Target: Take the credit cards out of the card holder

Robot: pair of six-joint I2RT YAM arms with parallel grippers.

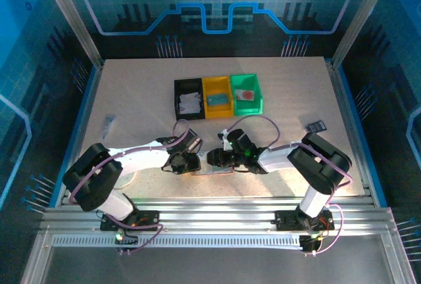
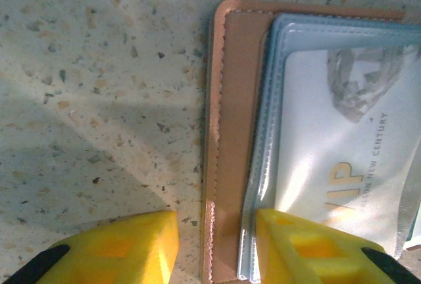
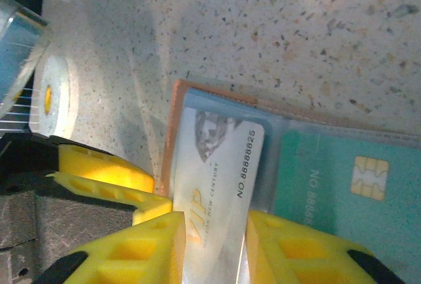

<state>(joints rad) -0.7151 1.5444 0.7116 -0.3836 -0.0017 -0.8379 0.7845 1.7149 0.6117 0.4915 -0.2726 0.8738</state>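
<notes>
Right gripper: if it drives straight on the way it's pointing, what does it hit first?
Most likely the pale VIP card, directly ahead of the right gripper on the open card holder. It may already be touching; depth is unclear.

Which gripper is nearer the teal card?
Right: right gripper sits over the VIP card, next to the teal card; left gripper is at the far edge of the holder.
</notes>
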